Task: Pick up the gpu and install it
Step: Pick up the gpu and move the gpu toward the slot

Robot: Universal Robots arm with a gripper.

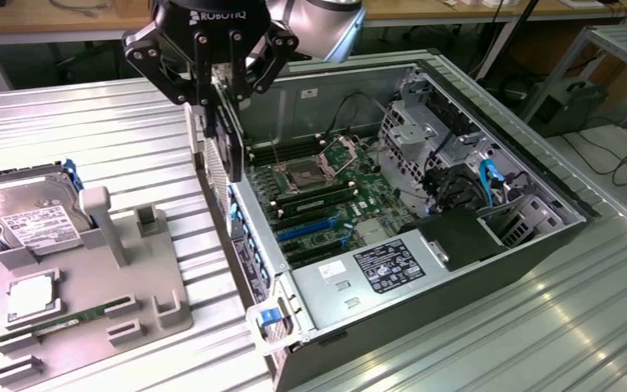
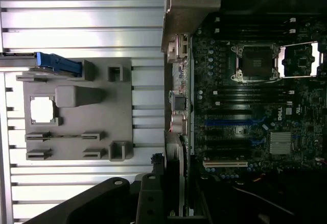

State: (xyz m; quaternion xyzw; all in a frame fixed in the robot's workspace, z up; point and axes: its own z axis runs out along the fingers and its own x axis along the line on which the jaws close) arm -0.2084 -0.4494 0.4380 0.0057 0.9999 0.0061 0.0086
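The hand (image 1: pixel 223 96) is clenched on the gpu's (image 1: pixel 226 151) top edge. The card hangs upright in the air over the open case's (image 1: pixel 455 327) wall, on the exterior view's left. A gray tray (image 1: pixel 128 302) lies on the bench (image 1: pixel 74 122) nearby.

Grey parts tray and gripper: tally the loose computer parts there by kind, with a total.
Boxy silver hard drive with white label: 1
Square silver processor chip: 1
Narrow green memory stick: 1
Thin dark gpu card, clamped in the black gripper: 1
Total: 4
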